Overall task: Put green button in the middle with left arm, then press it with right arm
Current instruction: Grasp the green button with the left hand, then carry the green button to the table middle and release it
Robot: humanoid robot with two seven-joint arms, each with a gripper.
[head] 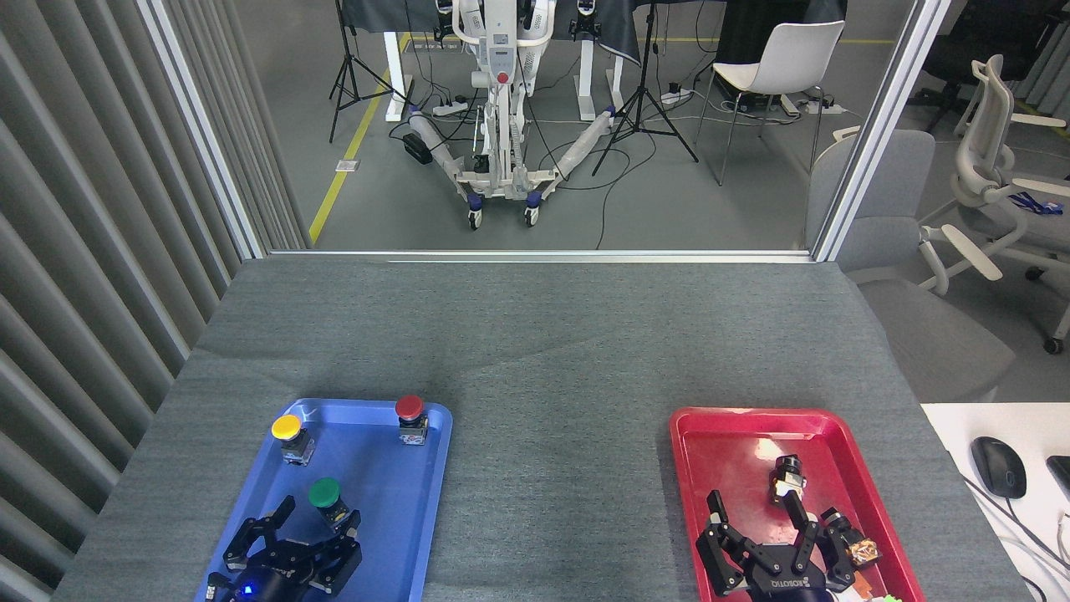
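The left hand (305, 522) hangs low over the near end of the blue tray (393, 543) with its fingers spread wide, holding nothing. The green button (327, 502) stands upright in that tray, just ahead of the hand, with one finger close beside its base on the right and another further off to its left.

The main risk, as I judge it, is a finger nudging the button before the hand closes. It stands on a narrow base under a broad cap, so a sideways knock could tip it or push it along the smooth tray. A pinch on the rounded cap instead of the body could also let it slip. The yellow button (289, 436) and red button (410, 416) stand further back in the tray, well apart from it, so a mix-up looks unlikely.

The button has a round green cap on a small dark body with a yellow mark on the side.

The right hand (765, 535) hangs over the red tray (727, 451), fingers also spread and empty, near some small parts lying there. The bare grey bench (552, 401) between the trays awaits the button.
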